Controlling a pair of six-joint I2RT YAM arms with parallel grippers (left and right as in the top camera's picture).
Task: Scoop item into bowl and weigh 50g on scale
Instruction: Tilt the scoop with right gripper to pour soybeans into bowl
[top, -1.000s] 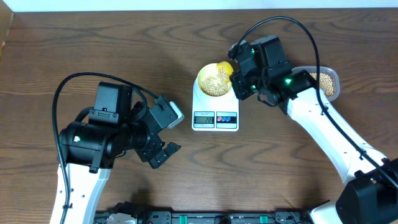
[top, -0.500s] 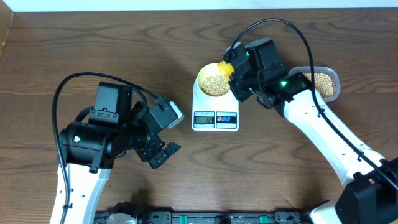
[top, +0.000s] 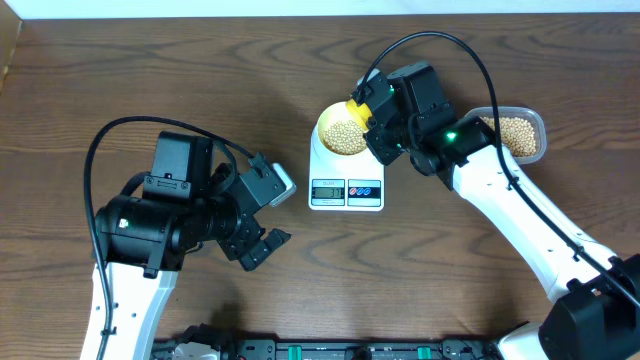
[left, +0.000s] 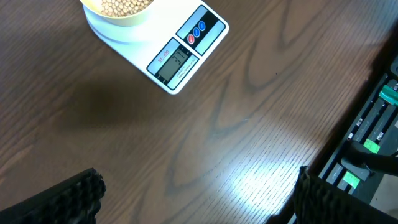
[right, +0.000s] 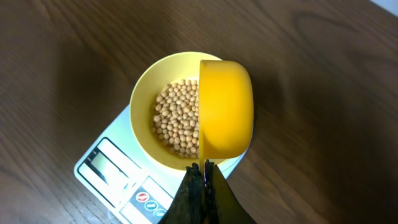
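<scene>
Tipping is the step you are at: your right tool (right: 204, 169) is pinched tight on the handle of the yellow scoop (right: 225, 109), which stands on its side over the right half of the bowl (right: 144, 93). The bowl sits on the round plate of the scale (top: 346, 186) and holds a layer of beans (right: 177, 121) that covers its bottom. The scoop looks emptied, though its mouth faces sideways, so I cannot be sure. What is left is the weight check. The display (left: 176, 59) reads less than 50 g, so you may yet need to add beans. More wait in the clear tub (top: 520, 134), partly behind your right arm. Your left tool (left: 193, 199) hangs spread wide over the wooden surface (left: 249, 124), holding nothing, well apart from the scale. Only your right arm stands between tub and bowl.
</scene>
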